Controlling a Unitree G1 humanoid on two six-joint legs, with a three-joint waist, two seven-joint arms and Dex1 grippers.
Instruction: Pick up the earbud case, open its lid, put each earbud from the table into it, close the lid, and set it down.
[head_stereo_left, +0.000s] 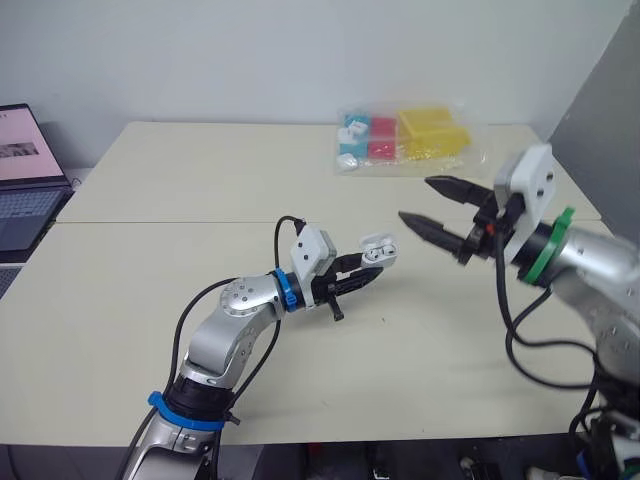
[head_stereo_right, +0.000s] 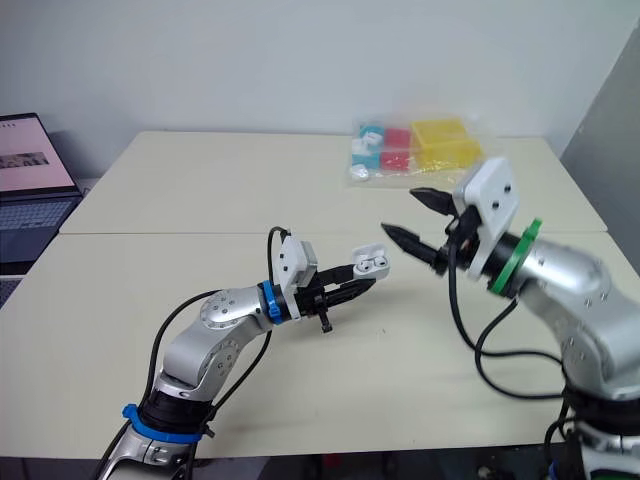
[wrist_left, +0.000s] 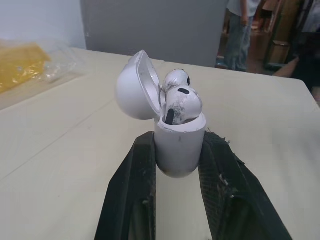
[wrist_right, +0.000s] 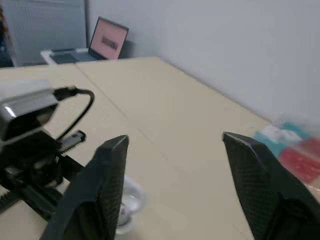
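We note pale beige matte table; grey laptop cut off at left edge; crinkled clear plastic bag at far side, its yellow, red and blue contents hard to make out; right gripper spread wide; left gripper pinching glossy white rounded earbud case over table's middle, its flanks hidden by black fingers; domed lid hinged open; two scuffed white earbuds seated inside.

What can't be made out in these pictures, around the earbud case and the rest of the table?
- Earbud case sides: left wrist view, covered by the fingers of the left hand.
- Laptop: left eye view, cut off by the left edge.
- Plastic bag contents: left eye view, too small.
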